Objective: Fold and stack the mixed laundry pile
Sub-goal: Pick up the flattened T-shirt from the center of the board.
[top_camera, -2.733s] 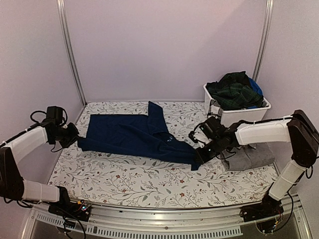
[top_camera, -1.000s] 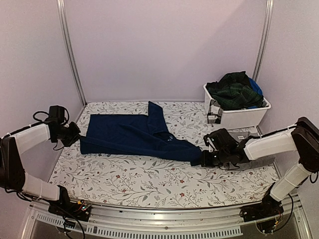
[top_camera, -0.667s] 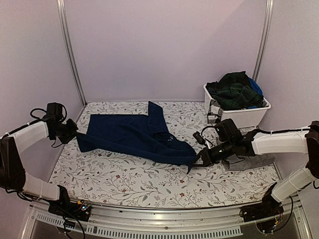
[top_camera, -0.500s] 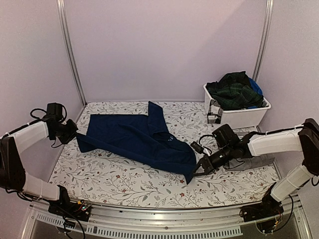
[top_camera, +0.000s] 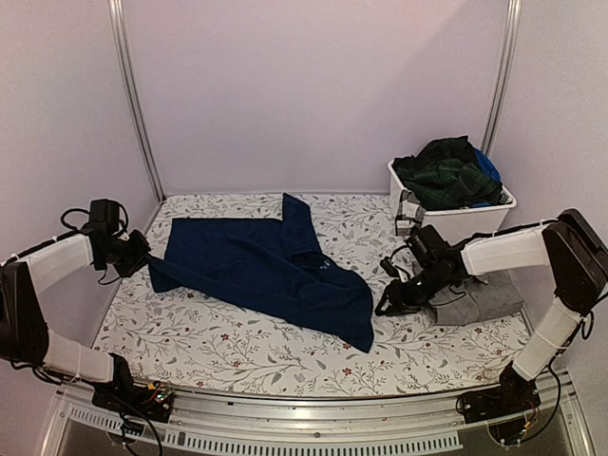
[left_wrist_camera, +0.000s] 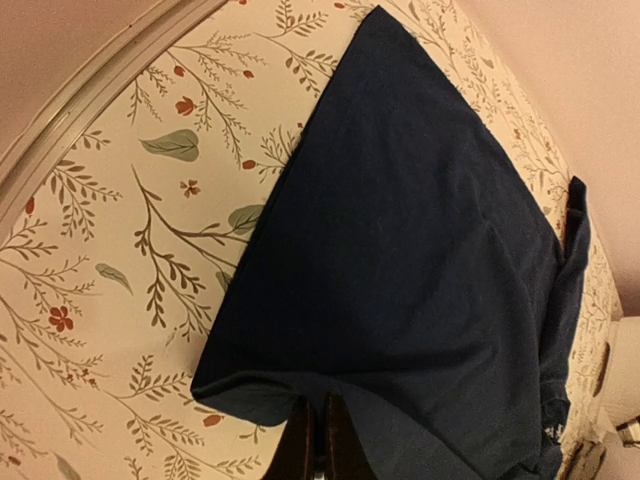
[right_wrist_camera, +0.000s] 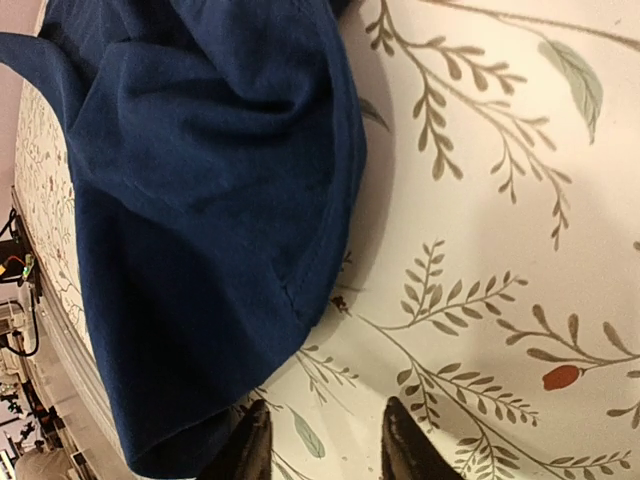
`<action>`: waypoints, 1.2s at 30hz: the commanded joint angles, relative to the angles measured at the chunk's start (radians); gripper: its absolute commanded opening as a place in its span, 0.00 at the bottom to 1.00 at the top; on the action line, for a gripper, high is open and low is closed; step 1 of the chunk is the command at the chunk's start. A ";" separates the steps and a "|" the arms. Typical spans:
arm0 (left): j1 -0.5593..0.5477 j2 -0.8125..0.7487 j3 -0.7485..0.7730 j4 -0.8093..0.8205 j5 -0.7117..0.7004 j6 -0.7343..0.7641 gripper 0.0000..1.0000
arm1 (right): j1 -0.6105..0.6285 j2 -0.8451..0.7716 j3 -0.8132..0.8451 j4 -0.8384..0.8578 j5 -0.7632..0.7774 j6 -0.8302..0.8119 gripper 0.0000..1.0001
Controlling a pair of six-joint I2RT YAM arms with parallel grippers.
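Navy garment (top_camera: 261,266) lies spread flat on the floral surface (top_camera: 237,347), well to the left of the bin (top_camera: 461,226). A plaid garment (top_camera: 445,176) is heaped in the bin, and a grey one (top_camera: 483,299) lies just in front of it.

Only the overhead view takes in the bin, the grey garment and both my arms. My left wrist view shows what it cannot: my fingers (left_wrist_camera: 300,445) are pressed together on the navy edge farthest from the bin, so my left pincer (top_camera: 144,256) is clamped on that cloth. My right wrist view shows the fingers (right_wrist_camera: 250,445) spread apart with bare surface between them. The navy corner nearest the bin lies just beside one of them, not gripped.

My left arm reaches in low from the side away from the bin, forearm angled toward the navy edge. My right arm bends at the elbow beside the bin, and its forearm runs low over the grey garment, with the right pincer (top_camera: 385,306) close to the navy corner.
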 commanded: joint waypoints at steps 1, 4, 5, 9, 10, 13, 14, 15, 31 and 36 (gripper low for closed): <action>0.005 -0.037 -0.030 0.046 0.051 0.027 0.00 | 0.001 -0.035 -0.013 -0.023 0.041 0.009 0.44; 0.005 -0.040 -0.036 0.050 0.056 0.024 0.00 | 0.041 -0.172 -0.133 0.051 -0.022 0.114 0.53; 0.005 -0.040 -0.037 0.052 0.059 0.023 0.00 | 0.067 -0.211 -0.168 0.071 -0.025 0.145 0.55; 0.004 -0.030 -0.037 0.056 0.063 0.015 0.00 | 0.180 -0.380 -0.285 0.151 -0.003 0.311 0.64; 0.002 -0.029 -0.036 0.057 0.063 0.014 0.00 | 0.204 -0.396 -0.310 0.184 0.004 0.344 0.64; 0.000 -0.032 -0.036 0.059 0.061 0.011 0.00 | 0.247 -0.401 -0.349 0.264 0.044 0.430 0.63; -0.001 -0.033 -0.036 0.058 0.060 0.011 0.00 | 0.252 -0.381 -0.348 0.280 0.044 0.438 0.62; 0.000 -0.034 -0.035 0.056 0.057 0.010 0.00 | 0.258 -0.359 -0.342 0.292 0.055 0.448 0.62; 0.000 -0.062 -0.030 0.049 0.037 -0.001 0.00 | 0.329 -0.065 -0.321 0.455 0.138 0.541 0.35; 0.000 -0.053 -0.030 0.057 0.039 -0.004 0.00 | 0.329 -0.113 -0.360 0.440 0.172 0.570 0.19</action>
